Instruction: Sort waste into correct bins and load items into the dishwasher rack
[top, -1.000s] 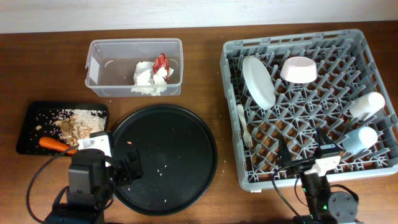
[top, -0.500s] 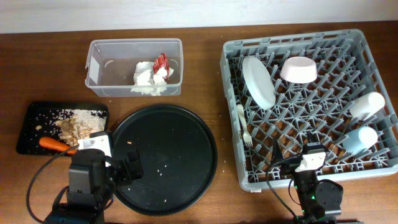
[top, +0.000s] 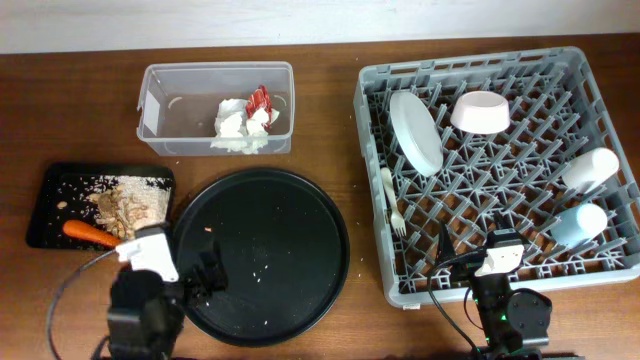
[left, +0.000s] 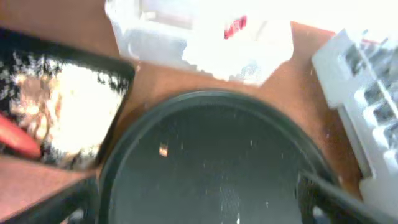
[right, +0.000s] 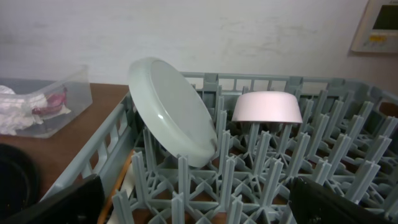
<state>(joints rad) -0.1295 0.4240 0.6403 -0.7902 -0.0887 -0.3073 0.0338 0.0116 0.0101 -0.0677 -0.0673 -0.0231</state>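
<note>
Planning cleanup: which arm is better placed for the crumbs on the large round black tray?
Left. The left fingers hover over the large round black tray; the right fingers face the grey plastic rack.

Round black tray (left: 211, 155) between wide-apart fingers (left: 59, 202)

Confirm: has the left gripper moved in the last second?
Yes. In the overhead view the left gripper has shifted only slightly, still beside the small black tray, which stayed put.
</note>
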